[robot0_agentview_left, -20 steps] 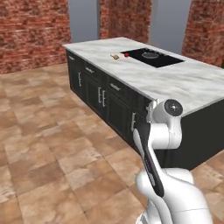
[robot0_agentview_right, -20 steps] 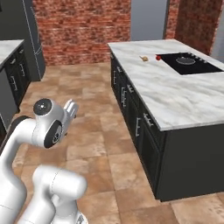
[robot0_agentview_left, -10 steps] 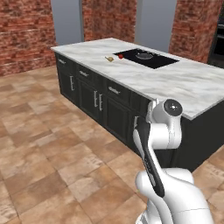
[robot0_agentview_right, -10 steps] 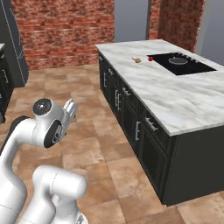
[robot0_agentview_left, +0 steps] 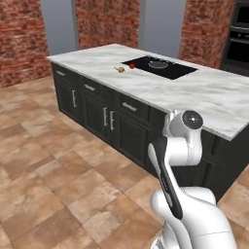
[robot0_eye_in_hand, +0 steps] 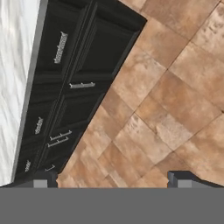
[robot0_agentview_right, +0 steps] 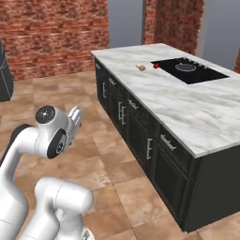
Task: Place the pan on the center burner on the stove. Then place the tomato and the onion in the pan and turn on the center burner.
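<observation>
Upper centre of the left base view: white veined marble bench (robot0_agentview_left: 204,97) over dark panelled cabinets, flat black glass stove (robot0_agentview_left: 160,67) set in it, round metal-rimmed pan (robot0_agentview_left: 157,63) on the stove, handle direction too small to tell. Just left of the stove, glossy red tomato (robot0_agentview_left: 132,65) beside tan onion (robot0_agentview_left: 120,69). Hand (robot0_eye_in_hand: 111,179) spread wide, holding nothing, aimed at brown floor tiles (robot0_eye_in_hand: 175,96).

A marble-topped kitchen island (robot0_agentview_left: 204,97) with dark cabinets stands on a tiled floor (robot0_agentview_left: 44,175). Set into its top is the stove (robot0_agentview_left: 160,66); the tomato (robot0_agentview_left: 132,65) and onion (robot0_agentview_left: 119,69) lie just beside it.
</observation>
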{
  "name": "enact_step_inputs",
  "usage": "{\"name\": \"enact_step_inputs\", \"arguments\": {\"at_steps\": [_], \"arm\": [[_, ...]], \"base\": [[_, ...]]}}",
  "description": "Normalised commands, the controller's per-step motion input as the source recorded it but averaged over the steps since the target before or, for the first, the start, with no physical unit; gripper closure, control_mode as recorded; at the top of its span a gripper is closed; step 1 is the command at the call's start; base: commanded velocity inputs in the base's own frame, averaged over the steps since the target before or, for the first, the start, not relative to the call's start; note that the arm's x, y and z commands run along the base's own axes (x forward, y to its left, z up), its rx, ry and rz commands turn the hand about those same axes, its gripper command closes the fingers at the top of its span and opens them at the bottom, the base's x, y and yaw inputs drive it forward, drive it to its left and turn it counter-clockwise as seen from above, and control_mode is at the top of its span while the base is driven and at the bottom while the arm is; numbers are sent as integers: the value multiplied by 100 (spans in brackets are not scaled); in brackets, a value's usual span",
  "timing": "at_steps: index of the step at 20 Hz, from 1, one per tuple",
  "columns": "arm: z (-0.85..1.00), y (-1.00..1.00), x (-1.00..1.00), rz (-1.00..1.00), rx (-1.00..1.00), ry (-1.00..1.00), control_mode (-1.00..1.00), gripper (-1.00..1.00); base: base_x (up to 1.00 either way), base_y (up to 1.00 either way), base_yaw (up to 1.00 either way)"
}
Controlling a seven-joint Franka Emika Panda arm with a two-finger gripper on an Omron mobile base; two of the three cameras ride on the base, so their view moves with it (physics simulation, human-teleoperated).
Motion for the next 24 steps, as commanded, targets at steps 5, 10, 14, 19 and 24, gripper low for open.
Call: {"name": "enact_step_inputs", "arguments": {"at_steps": [5, 10, 14, 19, 24], "arm": [[0, 0, 0, 0, 0, 0, 100, -100], [0, 0, 0, 0, 0, 0, 100, -100], [0, 0, 0, 0, 0, 0, 100, -100], [0, 0, 0, 0, 0, 0, 100, -100], [0, 0, 0, 0, 0, 0, 100, -100]], "base": [[39, 51, -19], [38, 59, -21], [36, 68, -26], [30, 73, -31], [29, 71, -34]]}}
